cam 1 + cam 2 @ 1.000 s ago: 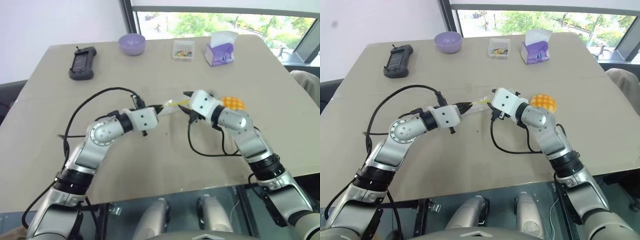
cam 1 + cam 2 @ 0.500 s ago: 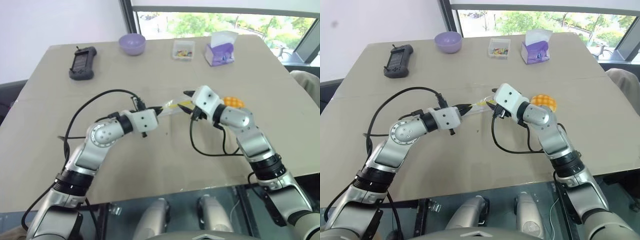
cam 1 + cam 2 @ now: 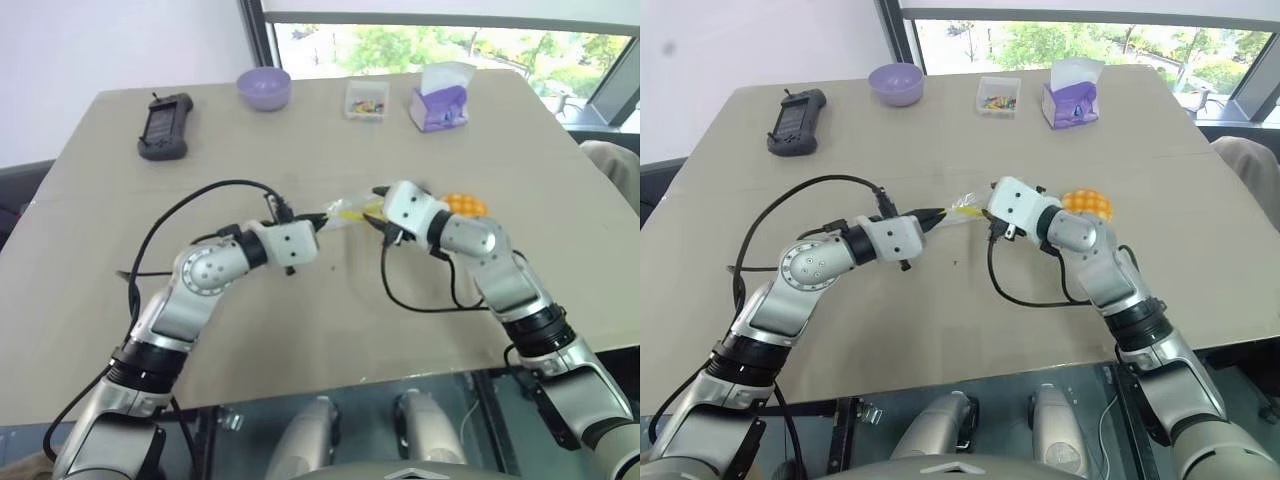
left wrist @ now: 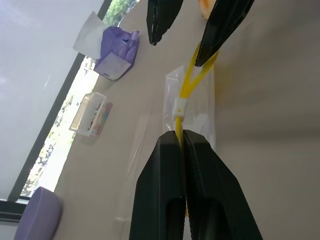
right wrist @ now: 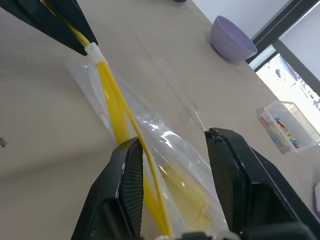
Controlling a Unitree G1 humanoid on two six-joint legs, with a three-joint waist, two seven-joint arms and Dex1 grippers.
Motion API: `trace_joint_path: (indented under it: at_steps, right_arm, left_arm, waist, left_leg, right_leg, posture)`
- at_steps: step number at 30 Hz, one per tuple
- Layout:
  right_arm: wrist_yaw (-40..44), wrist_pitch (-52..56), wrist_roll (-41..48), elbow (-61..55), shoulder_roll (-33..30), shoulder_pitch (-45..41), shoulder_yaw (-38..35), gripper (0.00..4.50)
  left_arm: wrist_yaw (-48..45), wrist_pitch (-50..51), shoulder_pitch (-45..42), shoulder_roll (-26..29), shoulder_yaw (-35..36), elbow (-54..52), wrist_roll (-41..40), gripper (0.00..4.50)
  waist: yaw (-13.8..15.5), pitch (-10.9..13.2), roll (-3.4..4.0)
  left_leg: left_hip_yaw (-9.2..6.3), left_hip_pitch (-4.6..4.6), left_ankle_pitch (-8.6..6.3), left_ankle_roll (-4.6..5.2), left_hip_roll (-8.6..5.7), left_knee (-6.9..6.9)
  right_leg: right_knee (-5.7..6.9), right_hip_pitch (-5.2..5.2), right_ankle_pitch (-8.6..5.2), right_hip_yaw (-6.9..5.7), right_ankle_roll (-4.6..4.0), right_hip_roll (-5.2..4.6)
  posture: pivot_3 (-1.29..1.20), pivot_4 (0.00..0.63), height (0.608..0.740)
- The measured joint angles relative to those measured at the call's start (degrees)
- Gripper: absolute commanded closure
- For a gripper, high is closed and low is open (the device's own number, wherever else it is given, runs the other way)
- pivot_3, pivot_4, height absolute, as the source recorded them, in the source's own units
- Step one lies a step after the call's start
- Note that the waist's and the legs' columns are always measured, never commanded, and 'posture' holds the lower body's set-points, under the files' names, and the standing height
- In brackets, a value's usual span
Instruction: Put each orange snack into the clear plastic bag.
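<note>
The orange snack (image 3: 466, 205), round with a criss-cross top, lies on the table just behind my right wrist. The clear plastic bag (image 4: 197, 107) hangs stretched between my two grippers above the table's middle. My left gripper (image 3: 318, 222) is shut on the end of the bag's yellow seal strip (image 5: 112, 102). My right gripper (image 5: 172, 137) is open at the bag's other end. The clear film and the yellow strip pass between its fingers, the strip running close along one finger (image 5: 127, 182).
Along the far edge of the table (image 3: 300, 320) stand a purple bowl (image 3: 264, 87), a small clear box of coloured bits (image 3: 366, 99) and a purple tissue pack (image 3: 440, 105). A black handheld device (image 3: 164, 125) lies far left. Black cables loop beside both forearms.
</note>
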Motion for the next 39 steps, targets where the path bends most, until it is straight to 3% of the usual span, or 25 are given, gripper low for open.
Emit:
trace_joint_path:
  at_steps: [8,21,29,39]
  right_arm:
    - [-0.1,0.8,-1.7,1.0,0.0,0.4,1.3,2.34]
    - [-8.8,3.7,-4.5,11.1,-1.0,0.9,-1.0,2.34]
    - [-2.6,-0.4,2.9,4.5,-0.9,3.1,-2.9,2.34]
    - [-0.7,-1.1,3.6,0.9,-1.3,3.6,-2.9,2.34]
  left_arm:
    - [0.6,-4.2,0.0,-0.1,-0.1,0.0,2.0,4.5]
    - [1.4,-7.0,4.4,0.4,1.4,0.0,2.6,4.5]
    - [2.4,-3.2,4.0,-0.9,1.6,0.0,3.0,4.5]
    - [2.2,-0.6,3.0,-1.5,1.5,0.0,3.2,4.5]
  waist:
    - [0.0,0.0,0.0]
    - [0.1,0.0,0.0]
    - [-0.1,0.0,0.0]
    - [0.0,0.0,0.0]
  left_leg:
    - [0.0,0.0,0.0,0.0,0.0,0.0]
    - [0.01,0.01,0.0,0.0,0.0,0.0]
    - [0.02,0.01,0.0,0.0,0.01,0.0]
    - [0.02,0.01,0.0,0.0,0.0,0.02]
  right_leg:
    - [0.0,0.0,0.0,0.0,0.0,0.0]
    - [0.0,0.0,0.0,0.01,0.0,-0.01]
    - [0.01,0.0,0.0,0.02,0.0,0.0]
    - [0.01,0.01,0.0,0.01,0.0,0.0]
  posture:
    - [0.0,0.15,0.74]
    - [0.0,0.15,0.74]
    - [0.0,0.15,0.74]
    - [0.0,0.15,0.74]
